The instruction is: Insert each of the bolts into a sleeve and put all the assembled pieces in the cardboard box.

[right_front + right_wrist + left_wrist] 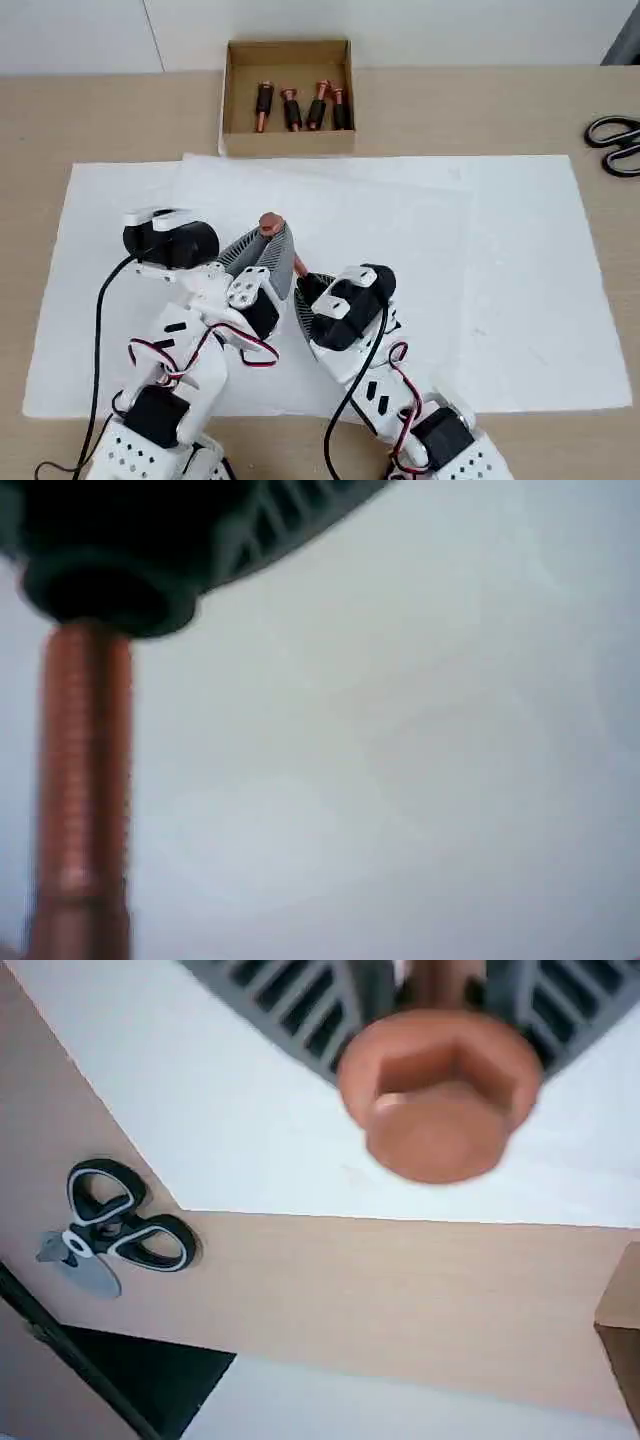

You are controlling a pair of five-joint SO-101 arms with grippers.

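My left gripper (268, 248) is shut on a copper bolt (270, 224) over the white sheet, its hex head (440, 1095) showing between the grey fingers (290, 1000). Close beside it, my right gripper (310, 292) is shut on a black sleeve (100, 575). The bolt's threaded shaft (85, 780) runs into the sleeve's open end, and a short length of shaft (300, 268) shows between the two grippers. The cardboard box (234, 100) stands at the back of the table with several assembled pieces (300, 105) lying side by side in it.
A white paper sheet (500, 280) covers the middle of the wooden table. Black-handled scissors (615, 145) lie at the far right edge, the same scissors (115, 1230) showing in the left wrist view. A box corner (620, 1310) shows at that view's edge.
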